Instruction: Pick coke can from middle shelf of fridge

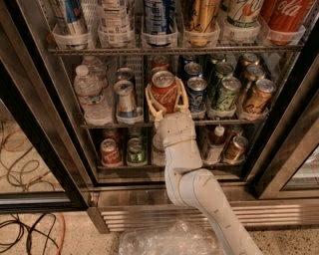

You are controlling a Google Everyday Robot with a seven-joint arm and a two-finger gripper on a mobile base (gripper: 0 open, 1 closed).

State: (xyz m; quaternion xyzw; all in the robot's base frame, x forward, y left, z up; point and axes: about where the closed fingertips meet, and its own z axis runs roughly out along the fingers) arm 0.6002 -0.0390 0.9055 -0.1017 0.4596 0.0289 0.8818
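The coke can (164,93), red with white script and a silver top, stands at the front of the middle shelf (107,124) of the fridge (30,99). My gripper (166,95) reaches in from below, its two pale fingers (151,102) hugging the can's left and right sides. The fingers are shut on the can. My white arm (182,159) rises from the bottom right and hides part of the lower shelf.
A water bottle (91,94) and a silver can (124,99) stand left of the coke can; blue, green and brown cans (224,92) stand right. Tall cans (286,15) fill the top rack, small cans (110,152) the bottom one. Cables (25,234) and a plastic bag (169,241) lie on the floor.
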